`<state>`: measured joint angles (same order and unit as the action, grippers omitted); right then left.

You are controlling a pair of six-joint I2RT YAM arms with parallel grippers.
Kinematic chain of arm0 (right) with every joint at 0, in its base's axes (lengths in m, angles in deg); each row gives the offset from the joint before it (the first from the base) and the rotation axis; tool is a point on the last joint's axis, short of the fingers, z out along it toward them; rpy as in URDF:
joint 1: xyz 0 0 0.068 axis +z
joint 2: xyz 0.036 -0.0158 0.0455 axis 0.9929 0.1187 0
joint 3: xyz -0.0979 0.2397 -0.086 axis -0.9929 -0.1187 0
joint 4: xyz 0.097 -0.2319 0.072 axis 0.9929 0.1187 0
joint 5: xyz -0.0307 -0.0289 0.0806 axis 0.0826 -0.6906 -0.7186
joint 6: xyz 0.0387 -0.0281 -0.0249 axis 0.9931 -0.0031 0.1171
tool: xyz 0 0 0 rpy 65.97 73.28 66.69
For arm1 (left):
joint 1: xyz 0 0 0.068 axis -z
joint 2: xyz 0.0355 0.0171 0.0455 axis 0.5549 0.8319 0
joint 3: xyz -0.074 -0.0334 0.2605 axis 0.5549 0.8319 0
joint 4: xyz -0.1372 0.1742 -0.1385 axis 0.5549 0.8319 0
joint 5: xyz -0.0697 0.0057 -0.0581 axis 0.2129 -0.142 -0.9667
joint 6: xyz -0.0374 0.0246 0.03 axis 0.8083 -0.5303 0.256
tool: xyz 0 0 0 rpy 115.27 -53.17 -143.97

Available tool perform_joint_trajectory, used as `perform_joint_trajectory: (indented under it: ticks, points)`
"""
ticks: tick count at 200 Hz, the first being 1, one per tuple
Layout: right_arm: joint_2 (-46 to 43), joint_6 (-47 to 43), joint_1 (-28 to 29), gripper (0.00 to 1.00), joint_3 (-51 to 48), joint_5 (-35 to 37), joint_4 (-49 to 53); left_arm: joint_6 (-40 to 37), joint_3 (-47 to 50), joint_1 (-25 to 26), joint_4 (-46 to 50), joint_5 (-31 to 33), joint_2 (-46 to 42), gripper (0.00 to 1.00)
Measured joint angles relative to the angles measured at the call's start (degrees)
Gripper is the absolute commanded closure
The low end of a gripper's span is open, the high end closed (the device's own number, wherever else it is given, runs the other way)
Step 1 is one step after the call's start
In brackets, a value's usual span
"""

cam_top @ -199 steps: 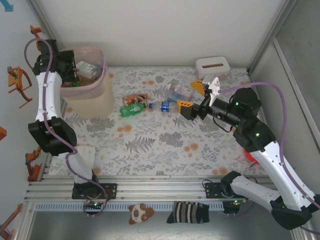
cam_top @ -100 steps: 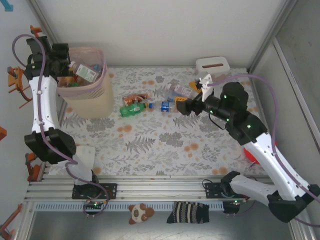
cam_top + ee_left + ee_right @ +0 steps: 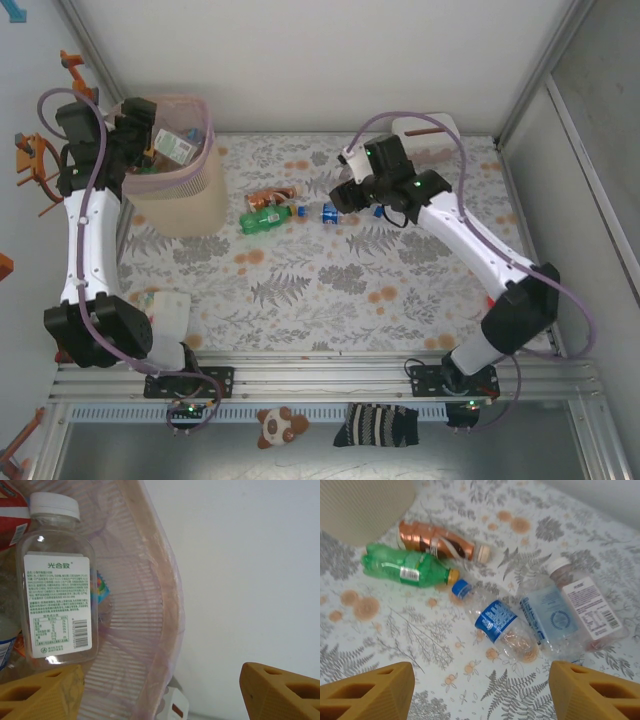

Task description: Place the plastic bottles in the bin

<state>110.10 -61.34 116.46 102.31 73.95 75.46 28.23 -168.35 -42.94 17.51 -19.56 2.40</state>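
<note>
The pale-pink bin [image 3: 170,185] stands at the far left with several plastic bottles in it. My left gripper [image 3: 133,132] hovers open at its rim. In the left wrist view a clear white-capped bottle [image 3: 59,590] lies inside the bin [image 3: 147,605], beyond my open, empty left gripper [image 3: 160,700]. My right gripper [image 3: 340,197] hangs open above the bottles on the table. Below its spread fingers [image 3: 367,692] lie a copper bottle [image 3: 442,542], a green bottle [image 3: 402,567], a blue-capped clear bottle [image 3: 495,625], a pale-blue-labelled bottle [image 3: 551,620] and a white-labelled bottle [image 3: 587,610].
A small white box with a red slot [image 3: 430,127] sits at the back behind my right arm. The cage walls close in on the left, the back and the right. The floral table cover [image 3: 320,290] stretches toward the arm bases.
My right arm has swung left and forward over the loose bottles, and its jaws have narrowed somewhat. My left gripper has shifted a little at the bin's rim.
</note>
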Motion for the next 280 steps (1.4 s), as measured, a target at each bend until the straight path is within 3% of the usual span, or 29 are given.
perform_joint_trajectory:
  ticks: [47, 117, 214, 280]
  points:
    - [12.0, -13.9, 0.0, 0.29, 4.9, -2.1, 2.6, -6.1, 6.7, 1.0, -1.3, -1.9, -5.5, 0.21]
    - [31.6, -30.5, 0.0, 0.26, 20.4, -1.2, 6.1, -11.6, 10.3, 4.4, -1.5, -1.1, -9.7, 0.21]
    - [44.0, -35.9, 0.0, 0.22, 29.1, -1.7, 9.9, -13.8, 8.1, 4.7, 1.8, -1.0, -9.5, 0.19]
    - [44.9, -36.7, 0.0, 0.29, 29.1, -1.4, 13.6, -14.5, 5.2, 4.7, 2.0, -1.1, -10.4, 0.18]
